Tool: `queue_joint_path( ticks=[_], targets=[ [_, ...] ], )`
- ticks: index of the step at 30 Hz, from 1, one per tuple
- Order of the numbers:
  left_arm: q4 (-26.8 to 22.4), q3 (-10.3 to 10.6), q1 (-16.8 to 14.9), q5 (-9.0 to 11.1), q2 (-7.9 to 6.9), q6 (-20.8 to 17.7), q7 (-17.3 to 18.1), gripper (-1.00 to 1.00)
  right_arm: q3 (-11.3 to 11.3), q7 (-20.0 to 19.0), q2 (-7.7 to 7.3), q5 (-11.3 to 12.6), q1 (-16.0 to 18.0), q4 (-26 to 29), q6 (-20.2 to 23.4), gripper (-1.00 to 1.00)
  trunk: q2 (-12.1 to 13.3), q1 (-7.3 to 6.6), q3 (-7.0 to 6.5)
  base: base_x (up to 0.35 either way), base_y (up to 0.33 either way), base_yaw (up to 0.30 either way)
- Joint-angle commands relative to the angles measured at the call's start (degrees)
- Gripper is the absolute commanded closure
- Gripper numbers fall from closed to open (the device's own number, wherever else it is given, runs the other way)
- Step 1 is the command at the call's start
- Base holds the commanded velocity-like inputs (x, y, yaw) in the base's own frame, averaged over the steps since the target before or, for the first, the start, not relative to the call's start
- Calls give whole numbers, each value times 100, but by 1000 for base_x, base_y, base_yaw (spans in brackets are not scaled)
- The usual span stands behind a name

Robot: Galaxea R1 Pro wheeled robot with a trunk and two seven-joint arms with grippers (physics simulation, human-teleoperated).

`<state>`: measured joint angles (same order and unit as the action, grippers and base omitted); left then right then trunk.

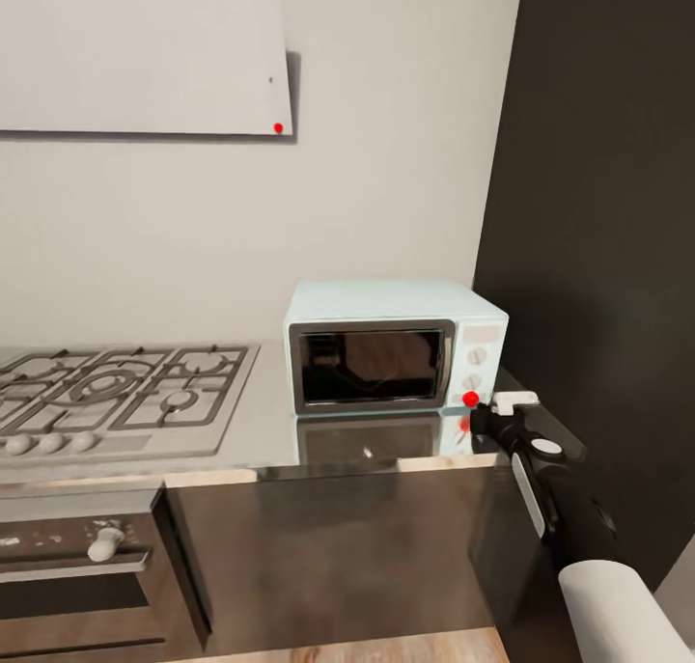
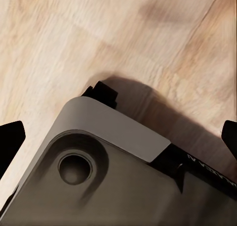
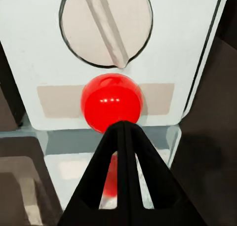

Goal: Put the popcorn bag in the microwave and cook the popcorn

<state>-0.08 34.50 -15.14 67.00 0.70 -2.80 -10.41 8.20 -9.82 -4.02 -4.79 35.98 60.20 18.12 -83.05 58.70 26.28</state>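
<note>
The pale mint-blue microwave (image 1: 396, 345) stands on the grey countertop (image 1: 261, 431) with its dark glass door closed. A dim brownish shape shows behind the glass; I cannot tell whether it is the popcorn bag. My right gripper (image 1: 480, 414) is shut, its tips touching the microwave's red indicator dot (image 1: 471, 400) at the lower right of the front. In the right wrist view the joined black fingers (image 3: 123, 152) point at the red dot (image 3: 111, 102), below a white round knob (image 3: 106, 23). My left gripper (image 2: 118, 137) is open wide over the wood floor (image 2: 74, 33), with nothing between its fingers.
A silver gas hob (image 1: 116, 383) with grey grates lies left of the microwave. A dark oven (image 1: 77, 566) sits under it. A tall dark cabinet (image 1: 598, 209) stands right beside the microwave. A white hood (image 1: 145, 55) hangs on the wall. My grey base (image 2: 98, 176) is under the left gripper.
</note>
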Motion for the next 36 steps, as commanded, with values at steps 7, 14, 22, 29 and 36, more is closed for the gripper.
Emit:
queue_joint_path(
  ticks=[7,14,22,29,36],
  targets=[
    [-1,48,-5,33,1,-19,-17,-100,6,-46,7,-197,-216,290,24,100,-3,3,6,313,0,0],
    [-1,57,-5,33,15,-11,-22,-100,18,-55,-30,-206,0,4,25,100,-3,3,6,-31,0,0],
    [-1,57,-5,33,36,-10,-23,-100,28,-95,-36,-198,5,367,50,100,-3,3,6,-337,0,0],
    [-1,57,-3,33,58,-10,-23,-100,28,-677,-53,-186,43,1516,2105,100,-3,3,6,-344,0,0],
    [-1,55,-6,33,71,-18,-23,-100,7,-676,-8,-459,-1147,1363,2562,100,-3,3,6,-344,0,0]
  ],
)
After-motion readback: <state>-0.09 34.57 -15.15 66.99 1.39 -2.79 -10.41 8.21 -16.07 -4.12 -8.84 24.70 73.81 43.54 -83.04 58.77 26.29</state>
